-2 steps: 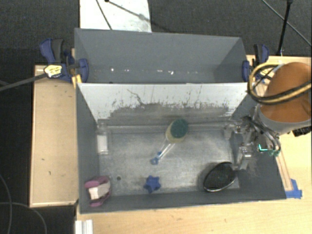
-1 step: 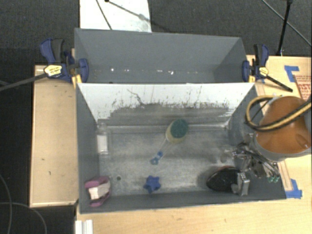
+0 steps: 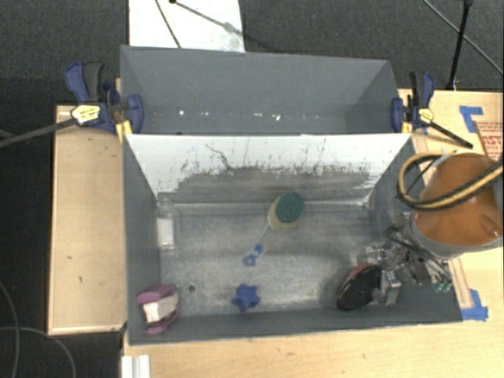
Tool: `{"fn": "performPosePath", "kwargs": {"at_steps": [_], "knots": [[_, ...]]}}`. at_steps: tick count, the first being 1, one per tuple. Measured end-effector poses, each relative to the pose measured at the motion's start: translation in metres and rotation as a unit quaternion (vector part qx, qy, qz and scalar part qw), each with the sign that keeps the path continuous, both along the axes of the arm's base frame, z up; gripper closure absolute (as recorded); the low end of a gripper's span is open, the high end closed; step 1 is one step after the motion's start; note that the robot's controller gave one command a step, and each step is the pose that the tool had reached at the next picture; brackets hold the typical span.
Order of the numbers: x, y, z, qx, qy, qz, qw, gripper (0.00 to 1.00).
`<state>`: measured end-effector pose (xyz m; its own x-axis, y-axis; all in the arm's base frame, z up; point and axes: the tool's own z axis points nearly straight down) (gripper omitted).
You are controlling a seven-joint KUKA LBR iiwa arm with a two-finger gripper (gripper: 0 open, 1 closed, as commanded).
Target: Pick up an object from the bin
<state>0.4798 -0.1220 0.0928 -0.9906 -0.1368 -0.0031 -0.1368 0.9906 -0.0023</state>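
Dark rounded object (image 3: pixel 354 288), black with a reddish edge, lies in the bin's (image 3: pixel 315 242) front right corner, close against the front wall. In the camera view we see the fingers (image 3: pixel 387 278) low in that same corner, just beside the object's right side. We cannot tell whether they are spread, pressed together or pinching it, because the wrist's metal parts and the orange cover (image 3: pixel 461 211) crowd that spot. The other things lie well apart: a green-headed brush (image 3: pixel 285 209) mid-bin, a blue star-shaped piece (image 3: pixel 246 296) by the front wall, and a pink and white thing (image 3: pixel 157 305) in the front left corner. We judge the step in hand to be settling onto the dark object. To do it well, we would centre over its middle rather than its edge, stay clear of both nearby walls, go down close to the floor, and close firmly before lifting straight up.
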Motion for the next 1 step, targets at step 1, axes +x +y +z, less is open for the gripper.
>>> {"fn": "performPosePath", "kwargs": {"at_steps": [1], "knots": [[0.0325,0.0249,0.1383,0.0,-0.0042,0.018,0.9998,1.0]]}}
